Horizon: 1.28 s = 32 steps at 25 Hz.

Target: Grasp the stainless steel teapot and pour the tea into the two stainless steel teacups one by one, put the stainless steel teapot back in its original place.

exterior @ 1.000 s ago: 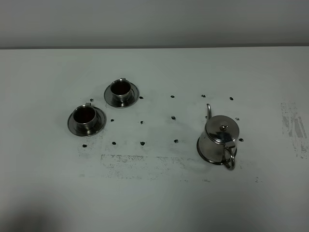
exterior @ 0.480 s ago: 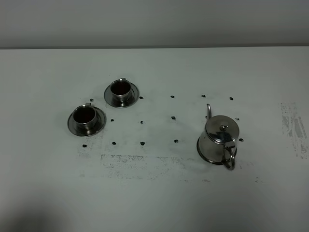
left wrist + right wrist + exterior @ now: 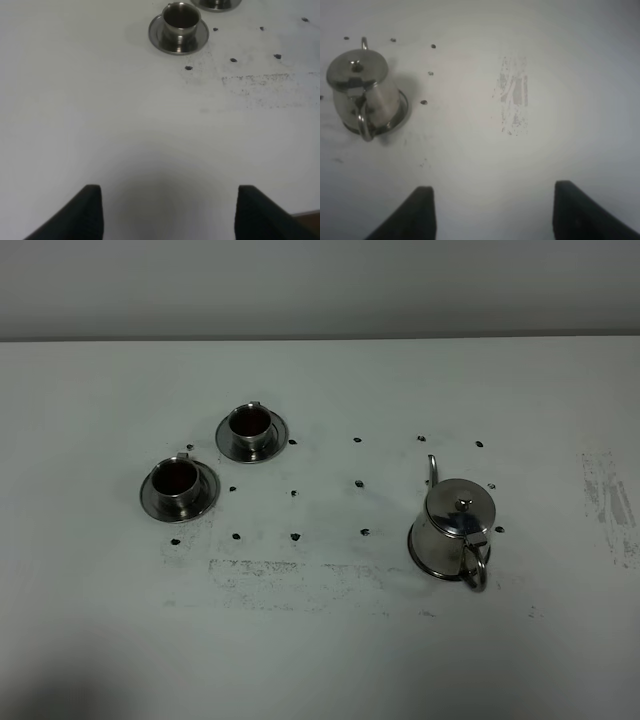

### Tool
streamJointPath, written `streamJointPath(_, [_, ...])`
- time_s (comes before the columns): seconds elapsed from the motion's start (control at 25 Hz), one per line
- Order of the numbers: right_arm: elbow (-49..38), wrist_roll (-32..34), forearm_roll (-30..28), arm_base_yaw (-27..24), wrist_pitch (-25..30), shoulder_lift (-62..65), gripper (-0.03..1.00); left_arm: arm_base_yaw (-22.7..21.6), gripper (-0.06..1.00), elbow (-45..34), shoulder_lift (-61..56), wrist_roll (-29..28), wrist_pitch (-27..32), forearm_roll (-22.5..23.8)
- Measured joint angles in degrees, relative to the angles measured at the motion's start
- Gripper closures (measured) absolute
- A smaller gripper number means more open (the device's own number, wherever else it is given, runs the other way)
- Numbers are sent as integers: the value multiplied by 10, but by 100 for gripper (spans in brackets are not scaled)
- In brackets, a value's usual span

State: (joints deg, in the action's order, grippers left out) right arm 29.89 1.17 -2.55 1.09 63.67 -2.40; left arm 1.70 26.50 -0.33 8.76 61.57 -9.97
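Note:
The stainless steel teapot (image 3: 455,530) stands upright on its round base (image 3: 414,551), right of the table's middle, spout pointing to the far side and loop handle toward the front. In the right wrist view the teapot (image 3: 362,95) sits on the table, well ahead of my right gripper (image 3: 492,215), which is open and empty. Two teacups on saucers stand at left, one nearer (image 3: 178,480) and one farther back (image 3: 249,425), both dark inside. My left gripper (image 3: 169,215) is open and empty, far short of the nearer teacup (image 3: 181,20). Neither arm shows in the exterior view.
Small black dots (image 3: 296,536) mark the white table between the cups and the teapot. A scuffed grey patch (image 3: 290,575) lies in front of them and another scuffed patch (image 3: 514,102) lies to the teapot's right. The table's front edge (image 3: 305,214) shows beside my left gripper.

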Motion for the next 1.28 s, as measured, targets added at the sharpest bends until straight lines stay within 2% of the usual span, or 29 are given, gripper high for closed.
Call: streamJointPath(1.28, [0,0,0,0,1,0,47,0,40,0,0,0,0,0])
